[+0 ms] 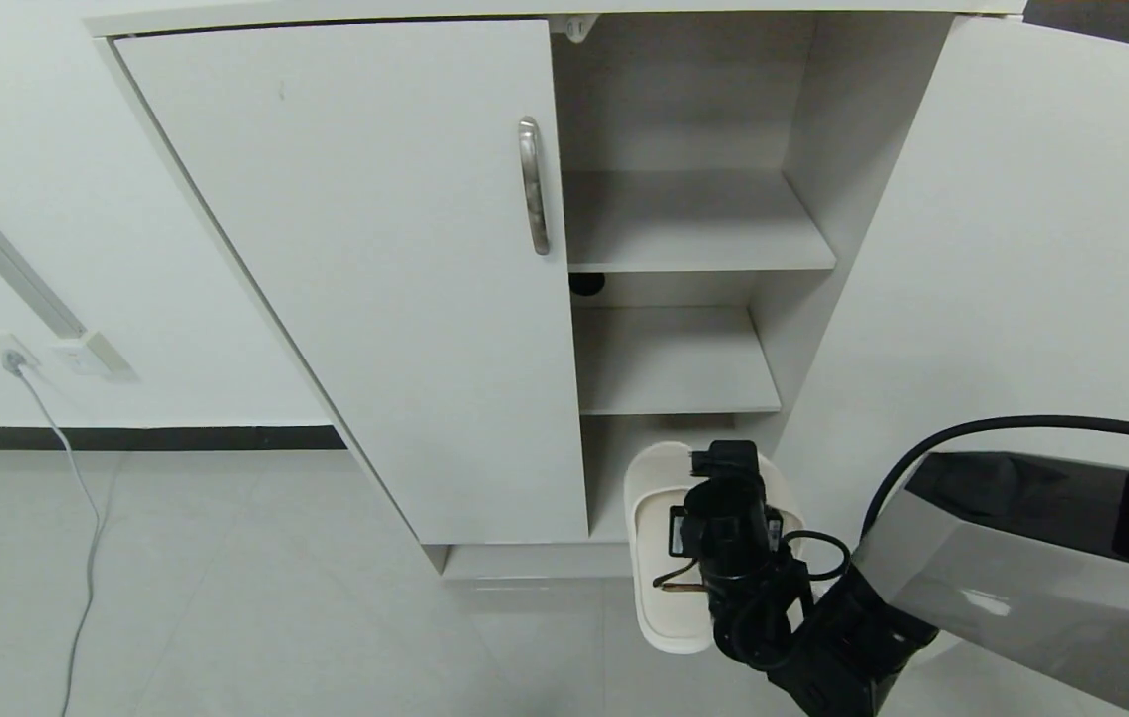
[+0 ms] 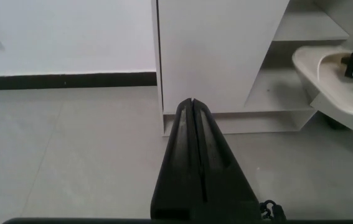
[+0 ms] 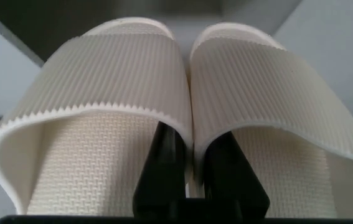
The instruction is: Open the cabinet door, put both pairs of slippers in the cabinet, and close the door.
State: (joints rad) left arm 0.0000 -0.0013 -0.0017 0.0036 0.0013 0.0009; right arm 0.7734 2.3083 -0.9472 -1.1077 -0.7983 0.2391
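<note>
- Right gripper (image 1: 724,478) was nearest, low at the front right of the scene. It pinched a pair of cream slippers (image 1: 654,518) by the straps.
- Right wrist view: one finger (image 3: 164,168) sat under each ribbed strap, with the two adjoining strap edges clamped between them (image 3: 193,168). The slippers (image 3: 101,81) lay side by side and touching.
- The pair was at the open front of the cabinet's (image 1: 823,119) bottom compartment, toes pointing in and heels towards the near side over the floor. Contact between the toes and the bottom board could not be determined.
- Left gripper (image 2: 192,109) had its fingers pressed together with nothing between them. It was low over the tiled floor (image 2: 70,155), near the cabinet's closed side and well apart from the slippers (image 2: 332,81).
- Right-hand door (image 1: 1022,249) stood open, swung out to the right.
- Left-hand door (image 1: 375,279) was closed. Its metal handle (image 1: 533,185) stood upright at the inner edge.
- Upper shelf (image 1: 694,224) and middle shelf (image 1: 674,363) were visible in the open half.
- A small dark round item (image 1: 586,284) sat just under the upper shelf beside the closed door. Its kind could not be determined.
- At far left, a wall socket (image 1: 12,358) carried a grey cable (image 1: 87,518) trailing down to the floor.
</note>
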